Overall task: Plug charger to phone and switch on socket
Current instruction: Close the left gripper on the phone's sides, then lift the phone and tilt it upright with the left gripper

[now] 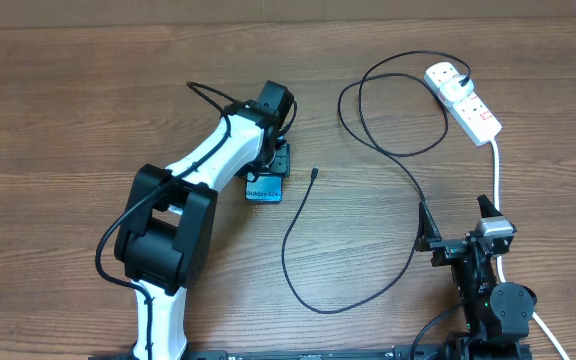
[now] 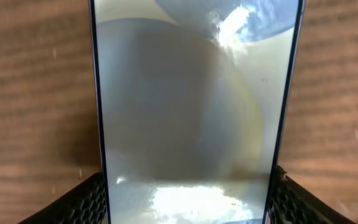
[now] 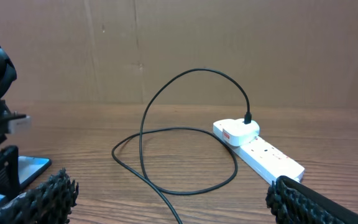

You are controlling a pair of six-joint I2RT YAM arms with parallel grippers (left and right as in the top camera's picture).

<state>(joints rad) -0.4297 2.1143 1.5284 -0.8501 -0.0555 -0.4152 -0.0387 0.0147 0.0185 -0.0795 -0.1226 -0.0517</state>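
left gripper (image 1: 274,152) is down over the phone (image 1: 264,190), which lies flat on the table (image 1: 68,100), left of centre. its 2 fingers (image 2: 91,200) sit at the phone's 2 long edges; cannot tell whether they clamp it. right gripper (image 1: 457,228), near right, stands wide apart and holds nothing. charger (image 1: 284,250) lies loose, its tip (image 1: 313,173) just right of the phone and not touching it. its plug sits in the far end of the socket (image 1: 465,103), far right.

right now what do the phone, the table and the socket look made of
phone: glass front, glossy, it mirrors bright shapes. table: wood or wood-look laminate, matte, with grain lines. socket: probably plastic, with a smooth white casing.
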